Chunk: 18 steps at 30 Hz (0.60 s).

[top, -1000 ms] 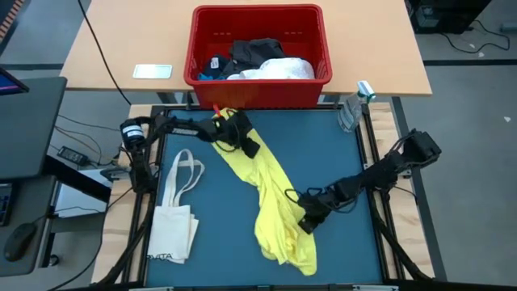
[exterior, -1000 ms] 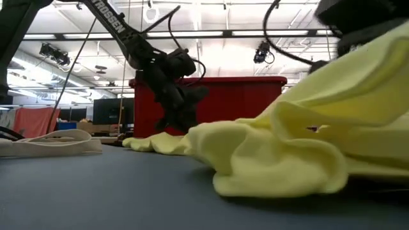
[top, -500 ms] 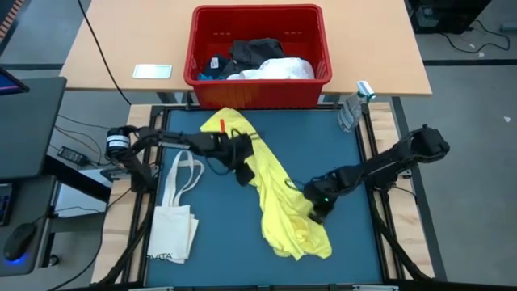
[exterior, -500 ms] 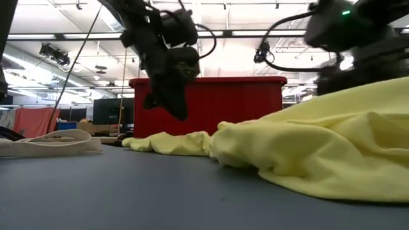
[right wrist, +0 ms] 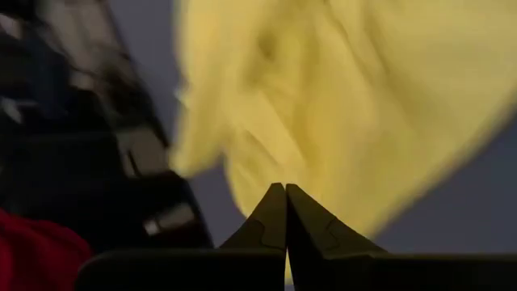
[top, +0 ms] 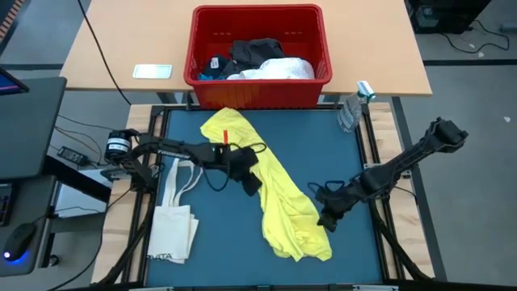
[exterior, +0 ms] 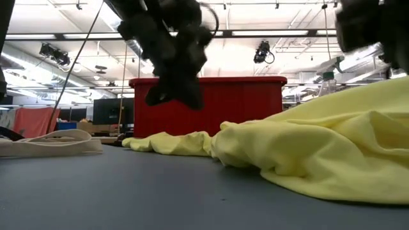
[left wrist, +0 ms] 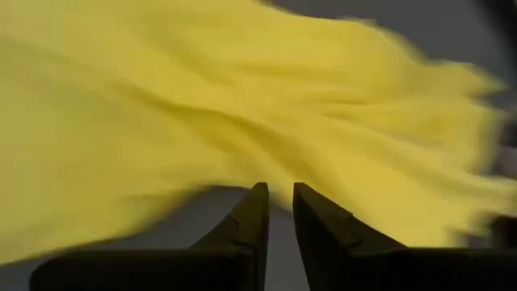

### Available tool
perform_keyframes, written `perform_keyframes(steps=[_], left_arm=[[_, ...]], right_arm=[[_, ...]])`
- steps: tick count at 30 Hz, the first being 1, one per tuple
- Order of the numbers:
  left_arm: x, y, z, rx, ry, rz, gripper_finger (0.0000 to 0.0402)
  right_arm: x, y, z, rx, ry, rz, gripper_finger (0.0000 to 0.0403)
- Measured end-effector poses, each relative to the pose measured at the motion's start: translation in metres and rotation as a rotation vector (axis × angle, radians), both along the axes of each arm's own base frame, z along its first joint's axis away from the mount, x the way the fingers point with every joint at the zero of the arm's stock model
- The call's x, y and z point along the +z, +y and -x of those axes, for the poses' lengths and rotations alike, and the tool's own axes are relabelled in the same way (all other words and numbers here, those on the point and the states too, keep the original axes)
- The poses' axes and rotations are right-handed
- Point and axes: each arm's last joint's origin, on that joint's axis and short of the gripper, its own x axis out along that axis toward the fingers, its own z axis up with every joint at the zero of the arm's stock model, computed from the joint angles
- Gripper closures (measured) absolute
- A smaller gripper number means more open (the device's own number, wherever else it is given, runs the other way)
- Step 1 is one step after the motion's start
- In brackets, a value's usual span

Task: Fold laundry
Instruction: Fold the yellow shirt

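High view: bin (top: 258, 77) contents bunched, dark and white pieces hard to separate. One tote bag (top: 174, 230) far left. Left gripper (top: 250, 182) slightly parted, empty, beside one yellow garment (top: 279, 202) lying mid-table. Right gripper (top: 327, 218) clenched on nothing, just off its right edge.

A blue worktop (top: 210, 234) fills the middle of the high view, framed by pale wood edging. Behind it, at upper centre, stands a light wooden desk (top: 121, 48). Grey floor (top: 468, 89) shows at right, with cables at upper right. In the low view, a white ceiling with strip lights (exterior: 268, 32) spans the top; an orange cloth (exterior: 32, 120) hangs at far left.
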Motion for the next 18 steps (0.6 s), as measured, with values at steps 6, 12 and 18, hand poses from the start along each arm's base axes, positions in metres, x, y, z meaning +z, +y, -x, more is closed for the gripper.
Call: perform_keyframes(steps=[6,12,18], left_arm=[[0.000,-0.062,-0.001,-0.043,-0.048,0.008,0.0337],[0.006,-0.105,0.004,0.039,-0.112,0.103,0.0310],[-0.025,-0.138,0.004,0.074,-0.069,0.077,0.0258]], right_arm=[[-0.007,0.011,-0.021,0.061,-0.201,0.117,0.0397],[-0.022,0.026,-0.048,0.085,-0.355,0.093,0.0397],[-0.068,0.033,-0.052,0.079,-0.170,0.158,0.0397]])
